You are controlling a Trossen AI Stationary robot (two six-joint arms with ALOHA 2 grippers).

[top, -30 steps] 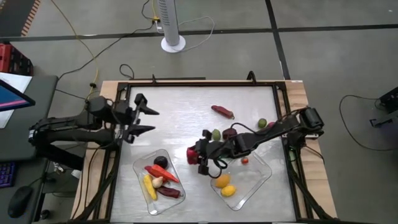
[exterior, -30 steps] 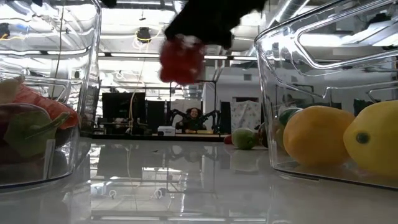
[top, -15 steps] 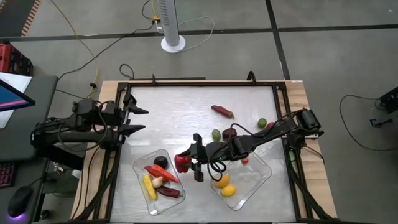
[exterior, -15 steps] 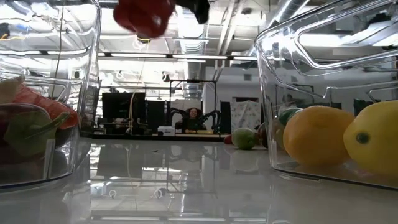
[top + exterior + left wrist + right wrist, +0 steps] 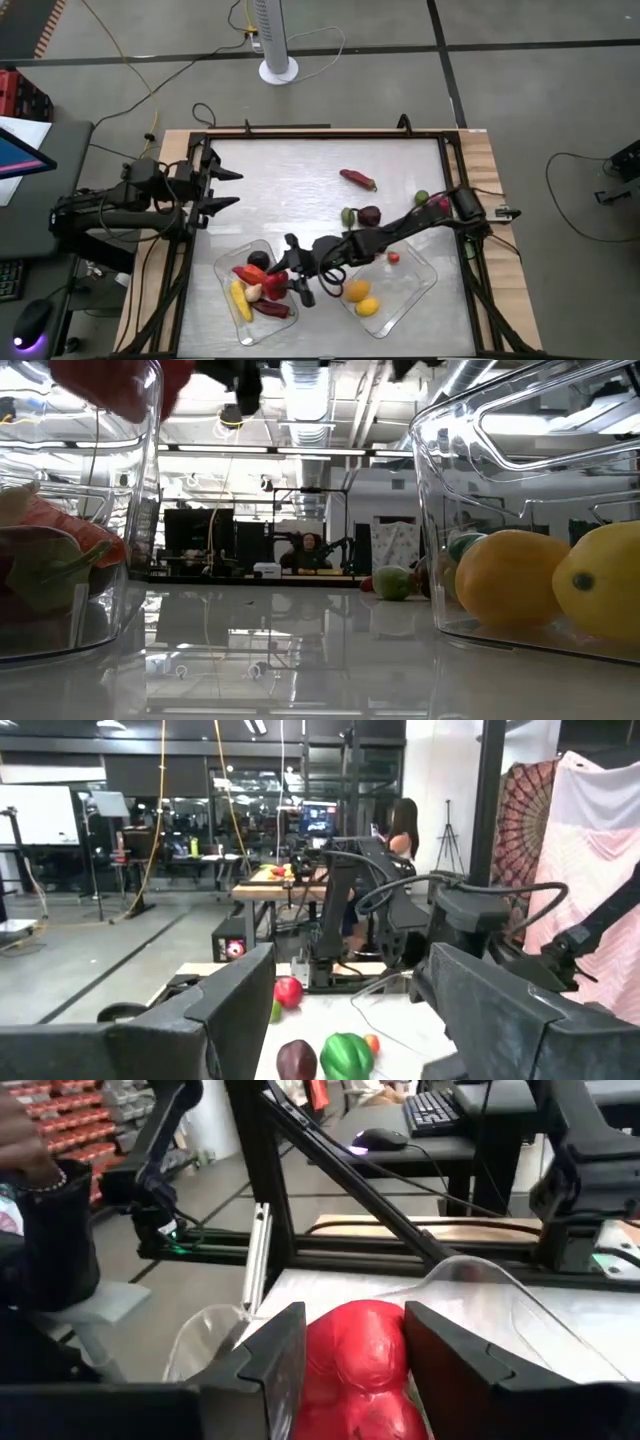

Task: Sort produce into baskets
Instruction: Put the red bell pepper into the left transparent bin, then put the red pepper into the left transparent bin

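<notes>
Now, from above, the right tool reaches across the worktop to hang over the left basket at about 7 o'clock, its fingers clamped on a red piece above the carrot, yellow corn and dark purple piece already lying in it; the right basket at 5 o'clock holds an orange piece and a yellow piece, while a red chilli, a green piece and a dark purple piece lie loose near the centre; the left tool hovers at 9 o'clock with its fingers apart, holding nothing. At worktop level, the red piece shows up at 11 o'clock above the left basket's wall, and the right basket at 3 o'clock carries the orange and yellow fruit. From the left wrist, its own fingers stand wide apart. From the right wrist, the two fingers press on either side of the red piece, above the clear basket rim
</notes>
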